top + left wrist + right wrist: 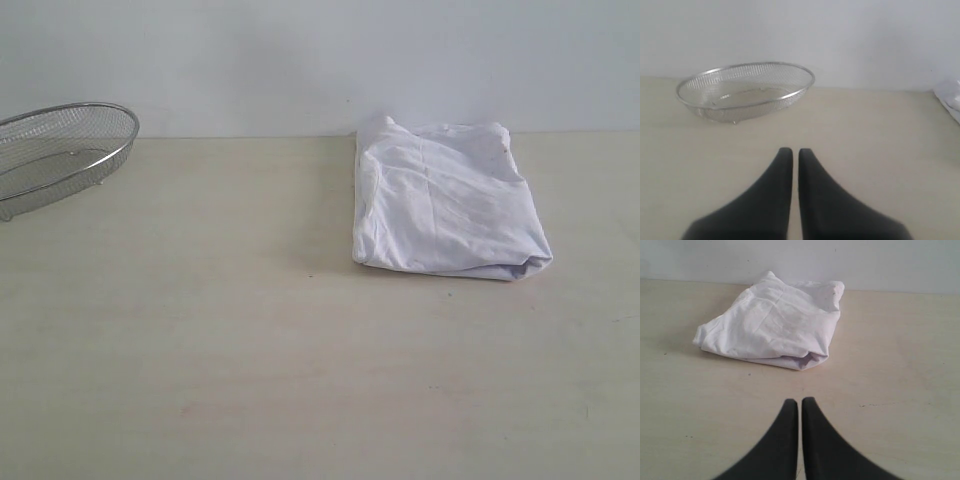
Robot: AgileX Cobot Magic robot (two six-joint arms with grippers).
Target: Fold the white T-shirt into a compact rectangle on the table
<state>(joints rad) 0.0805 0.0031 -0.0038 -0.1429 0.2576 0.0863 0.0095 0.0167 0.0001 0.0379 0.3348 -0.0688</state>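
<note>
The white T-shirt (446, 200) lies folded into a compact, slightly rumpled rectangle on the pale table (250, 350), at the back right against the wall. Its red chest band is hidden inside the folds. Neither gripper shows in the exterior view. In the right wrist view the T-shirt (775, 322) lies a short way beyond my right gripper (800, 401), which is shut and holds nothing. My left gripper (791, 151) is shut over bare table (865, 150), and only an edge of the T-shirt (951, 97) shows at that view's side.
An oval silver wire-mesh basket (55, 150) stands at the back left of the table, and it holds nothing. The left wrist view shows the basket (745, 90) beyond the left fingers. A plain white wall runs behind the table.
</note>
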